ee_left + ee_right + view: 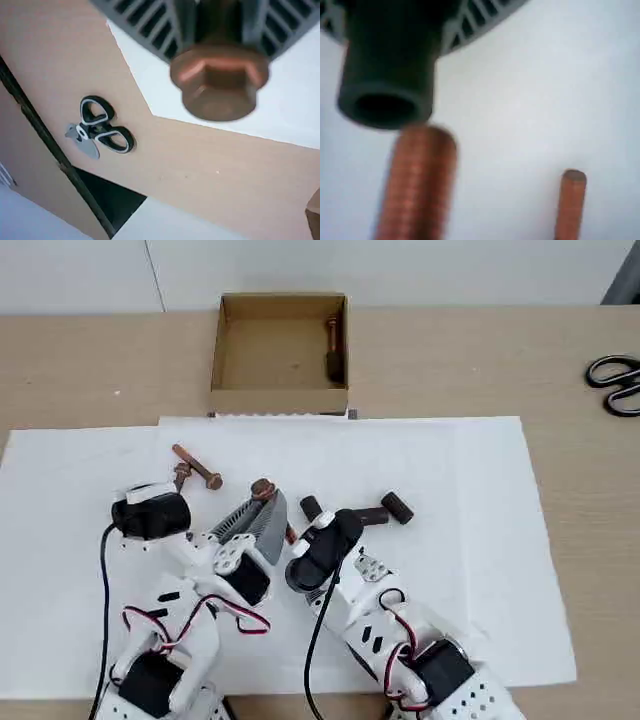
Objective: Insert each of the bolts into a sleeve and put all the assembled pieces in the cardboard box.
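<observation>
My left gripper point(262, 502) is shut on a copper bolt point(218, 85), whose hex head point(262, 487) sticks out past the grey ribbed fingers point(145, 20). My right gripper point(306, 523) is shut on a dark sleeve point(385, 70) right beside it. The bolt's threaded tip point(420, 175) sits just in front of the sleeve's open end, outside it. Two loose bolts point(196, 467) lie on the white paper to the left. Two loose sleeves point(385, 512) lie to the right. The cardboard box point(228, 350) at the back holds one assembled piece point(332, 350) against its right wall.
A white paper sheet point(470, 540) covers the work area on the wooden table point(90, 360). Scissors point(615, 383) lie at the far right table edge. Another bolt's end point(571, 200) lies on the paper near the held sleeve.
</observation>
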You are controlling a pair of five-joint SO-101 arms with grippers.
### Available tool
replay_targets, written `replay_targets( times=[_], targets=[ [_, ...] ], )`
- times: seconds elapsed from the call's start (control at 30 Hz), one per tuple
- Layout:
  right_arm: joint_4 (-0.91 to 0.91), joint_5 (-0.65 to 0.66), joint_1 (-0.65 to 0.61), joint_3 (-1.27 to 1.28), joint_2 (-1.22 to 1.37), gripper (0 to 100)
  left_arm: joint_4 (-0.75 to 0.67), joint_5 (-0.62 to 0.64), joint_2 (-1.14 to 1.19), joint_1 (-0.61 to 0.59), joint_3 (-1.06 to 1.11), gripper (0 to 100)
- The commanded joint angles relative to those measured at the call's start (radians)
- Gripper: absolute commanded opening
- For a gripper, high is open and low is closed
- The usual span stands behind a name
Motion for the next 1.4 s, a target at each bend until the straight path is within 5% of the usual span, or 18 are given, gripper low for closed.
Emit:
replay_targets(
  times=[0.0, 0.8, 1.37],
  targets=[
    [-0.058, 0.012, -0.007, -0.017, -0.015, 0.4, -0.029, -0.008, -0.011, -0.006, -0.053, 1],
    [-0.087, 0.015, -0.054, -0.066, -0.015, 0.4, -0.029, 0.031, -0.011, -0.074, -0.016, 1],
    [-0.087, 0.015, -0.054, -0.118, -0.015, 0.4, -0.025, 0.032, -0.009, 0.011, 0.036, 1]
  ],
)
